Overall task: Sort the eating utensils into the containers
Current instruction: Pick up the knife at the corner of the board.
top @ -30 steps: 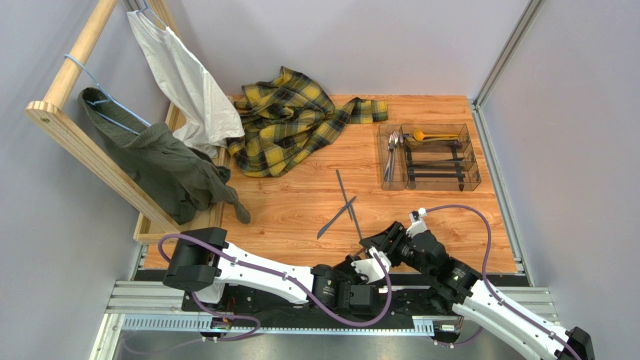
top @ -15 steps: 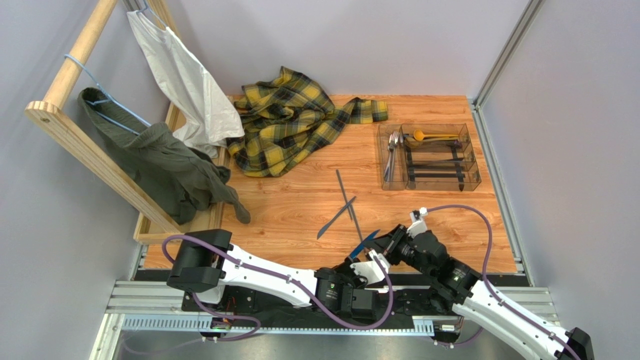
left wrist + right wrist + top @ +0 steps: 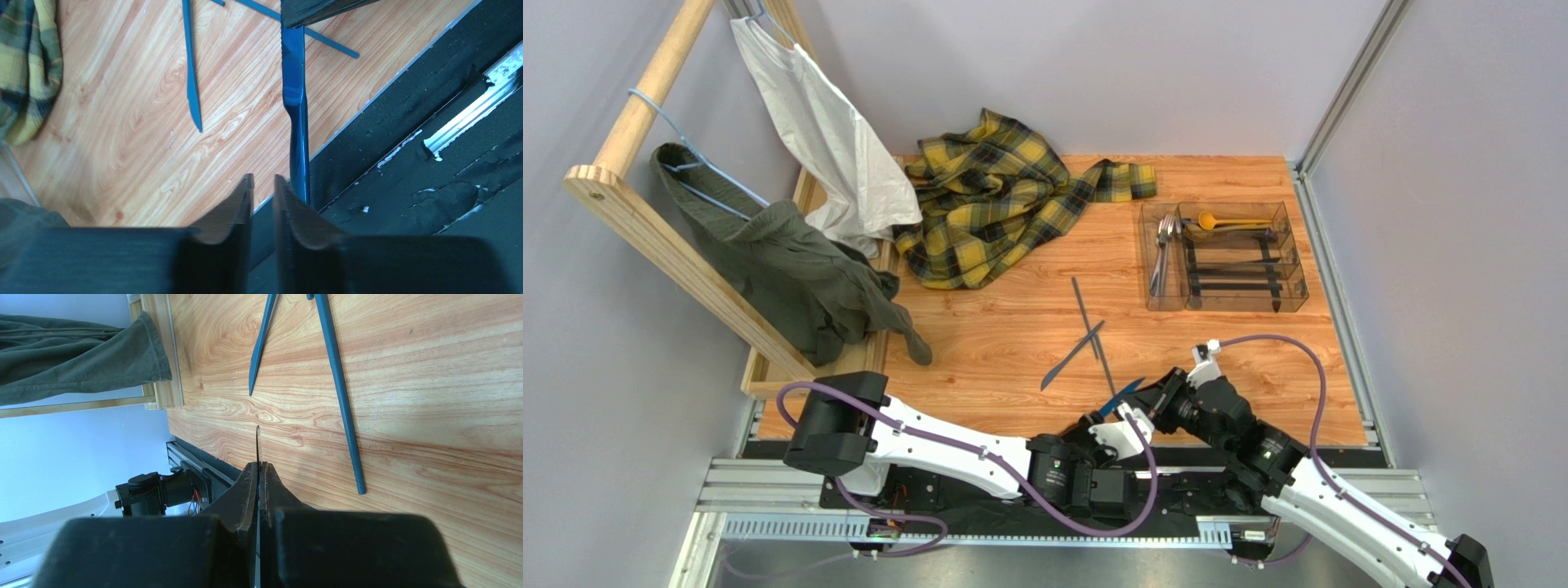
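Left fingers (image 3: 236, 208): low at the near edge of the worktop (image 3: 1014, 325), a narrow gap apart, nothing between them.
Blue knife (image 3: 295, 92): at the near edge, handle reaching out past the wood over the black base, running just beside the left fingers (outside the gap, not in it).
Right fingers (image 3: 242, 496): clamped together on the blade end of the blue knife, seen edge-on as a thin line between the pads.
Dark knife (image 3: 1071, 357): flat on the wood just beyond, toward the middle, point aimed near-left.
Dark sticks (image 3: 1082, 306): slim, lying across the dark knife.
Clear tray (image 3: 1290, 245): by the far right corner; silver forks (image 3: 1163, 251) in its left long compartment, gold spoon (image 3: 1228, 223) along its far side.
Plaid shirt (image 3: 995, 196): heaped at the far edge.
Wooden rack (image 3: 646, 208): along the left edge, green and white garments hung on it.
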`<state>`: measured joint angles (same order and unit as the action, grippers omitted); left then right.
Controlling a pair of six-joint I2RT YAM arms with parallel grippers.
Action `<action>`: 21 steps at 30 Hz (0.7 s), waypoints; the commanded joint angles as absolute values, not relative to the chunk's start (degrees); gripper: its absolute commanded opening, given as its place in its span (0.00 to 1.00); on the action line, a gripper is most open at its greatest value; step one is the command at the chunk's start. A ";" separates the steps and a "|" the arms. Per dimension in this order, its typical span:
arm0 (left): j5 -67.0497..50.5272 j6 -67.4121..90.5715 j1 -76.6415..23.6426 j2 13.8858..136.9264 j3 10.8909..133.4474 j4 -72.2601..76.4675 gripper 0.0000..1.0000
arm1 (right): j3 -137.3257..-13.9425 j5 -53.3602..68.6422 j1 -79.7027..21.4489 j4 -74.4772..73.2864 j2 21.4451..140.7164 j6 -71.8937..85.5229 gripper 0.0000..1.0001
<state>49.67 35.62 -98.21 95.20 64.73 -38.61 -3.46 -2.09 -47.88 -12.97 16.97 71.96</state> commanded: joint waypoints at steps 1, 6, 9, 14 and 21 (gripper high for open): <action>51.50 37.44 -98.44 91.94 64.16 -39.02 0.57 | -3.07 -3.43 -47.99 -13.01 15.65 71.72 0.00; 47.91 36.13 -96.25 88.78 61.18 -35.09 0.74 | -3.34 -3.87 -47.99 -14.59 14.42 71.46 0.00; 42.55 33.93 -93.43 85.26 57.75 -30.35 0.74 | -3.69 -4.04 -47.90 -15.20 13.89 71.10 0.00; 31.92 30.85 -86.58 78.85 52.56 -24.36 0.74 | -4.83 -4.48 -47.99 -15.82 14.50 70.14 0.00; 18.13 29.36 -76.57 69.72 47.47 -20.05 0.74 | -5.53 -4.13 -48.08 -14.24 16.08 69.52 0.00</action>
<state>29.02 31.24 -80.84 75.66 49.69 -25.87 -3.60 -2.72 -47.88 -13.32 15.55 70.19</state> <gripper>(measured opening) 0.739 0.009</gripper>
